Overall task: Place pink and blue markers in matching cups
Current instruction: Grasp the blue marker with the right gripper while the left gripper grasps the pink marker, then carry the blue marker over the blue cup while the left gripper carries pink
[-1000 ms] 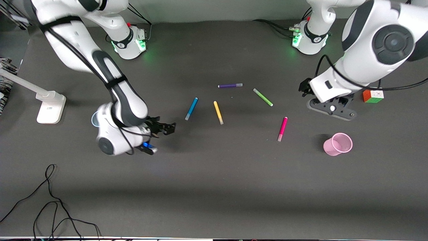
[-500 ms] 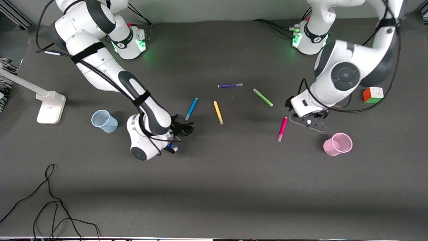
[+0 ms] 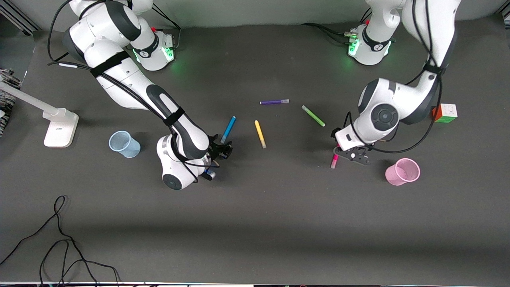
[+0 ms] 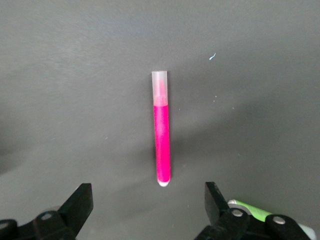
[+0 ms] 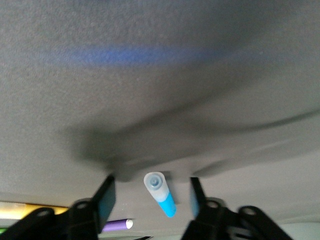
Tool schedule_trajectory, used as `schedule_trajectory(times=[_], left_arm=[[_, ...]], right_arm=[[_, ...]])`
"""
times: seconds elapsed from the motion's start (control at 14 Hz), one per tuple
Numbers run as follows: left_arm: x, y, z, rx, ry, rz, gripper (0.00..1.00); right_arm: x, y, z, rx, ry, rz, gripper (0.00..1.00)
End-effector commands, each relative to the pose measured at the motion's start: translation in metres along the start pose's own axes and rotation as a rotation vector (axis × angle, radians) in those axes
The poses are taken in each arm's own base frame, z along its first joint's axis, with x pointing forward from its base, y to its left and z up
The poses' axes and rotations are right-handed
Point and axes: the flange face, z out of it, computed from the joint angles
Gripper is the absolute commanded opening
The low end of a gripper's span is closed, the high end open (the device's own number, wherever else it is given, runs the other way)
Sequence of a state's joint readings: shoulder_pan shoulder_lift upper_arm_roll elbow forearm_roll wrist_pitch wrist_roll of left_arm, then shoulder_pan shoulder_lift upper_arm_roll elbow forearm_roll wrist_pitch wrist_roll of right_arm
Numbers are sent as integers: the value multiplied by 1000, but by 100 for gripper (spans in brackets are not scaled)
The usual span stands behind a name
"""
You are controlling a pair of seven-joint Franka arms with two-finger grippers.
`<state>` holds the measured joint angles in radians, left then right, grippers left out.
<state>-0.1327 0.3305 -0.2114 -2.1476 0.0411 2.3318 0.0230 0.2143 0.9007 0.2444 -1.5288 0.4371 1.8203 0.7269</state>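
Note:
The blue marker lies on the dark table, its paler end toward the front camera. My right gripper is open at that end. In the right wrist view the marker's pale end sits between my open gripper's fingers, untouched. The pink marker lies nearer the left arm's end. My left gripper is open over it and hides most of it. In the left wrist view the marker lies just ahead of my open gripper. The pale blue cup and the pink cup stand upright.
A purple pen, a yellow pen and a green pen lie between the two markers. A colour cube sits at the left arm's end. A white stand and loose cables are at the right arm's end.
My right gripper moved from beside the blue cup to the blue marker's pale end. My left gripper came down from near the cube to over the pink marker, now covering most of it.

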Motion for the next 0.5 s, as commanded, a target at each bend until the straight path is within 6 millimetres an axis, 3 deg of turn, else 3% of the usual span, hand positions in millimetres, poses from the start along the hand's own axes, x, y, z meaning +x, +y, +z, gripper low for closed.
schedule_trajectory(times=[0.0,0.14,0.29,0.36,0.43], left_arm=[[-12,3,24,9,14,10,99],[-14,4,50,-3,-16,7,99],[-14,5,63,-10,-22,-1,99],[-13,8,67,-11,-28,1,95],[-14,7,70,-13,-29,1,84]], right_arm=[[0,-4,0,5,-24,23,0],[1,-3,-1,3,-18,23,0],[0,-3,-5,6,-4,19,0],[0,-2,-13,10,10,18,0],[-3,-1,-24,20,28,16,0]])
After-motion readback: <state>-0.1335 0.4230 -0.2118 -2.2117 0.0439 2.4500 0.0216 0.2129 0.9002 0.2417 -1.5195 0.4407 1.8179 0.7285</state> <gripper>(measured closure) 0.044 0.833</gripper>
